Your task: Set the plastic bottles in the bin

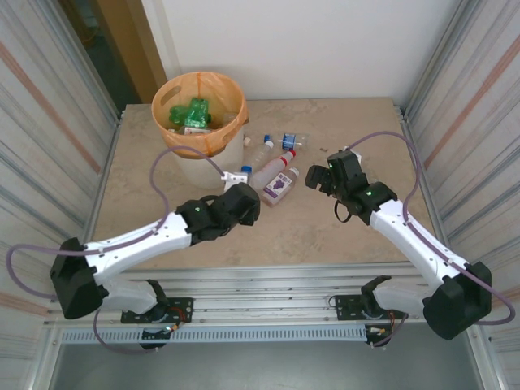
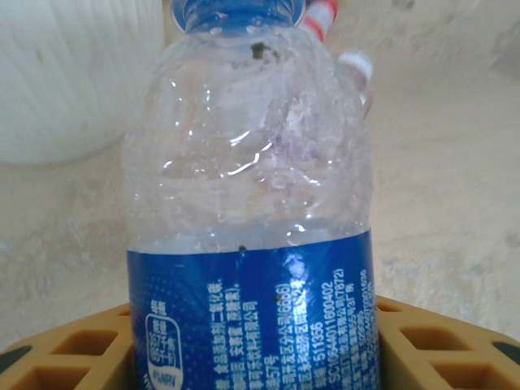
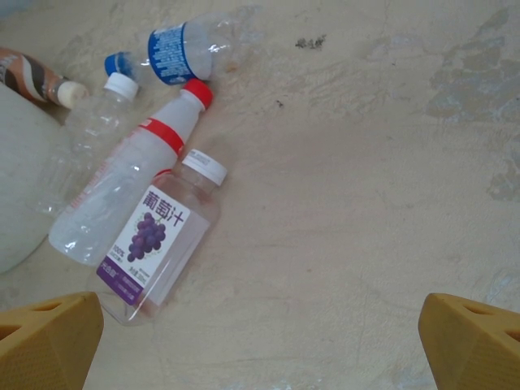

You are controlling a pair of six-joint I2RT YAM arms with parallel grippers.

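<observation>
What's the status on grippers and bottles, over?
Left gripper shut on blue-label bottle, near bin. Right gripper open, empty, above loose bottles on table. Nothing seen blocking the bin.

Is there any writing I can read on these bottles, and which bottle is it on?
"葡萄汁": purple label of the grape bottle.
On the blue-label bottle, close up: white print and digits, only partly readable.
On the red-cap bottle: print too small to read.

A clear crumpled bottle (image 2: 248, 187) with a blue label sits gripped between two tan fingers (image 2: 65, 353), the white bin (image 2: 65, 73) behind at left.
</observation>
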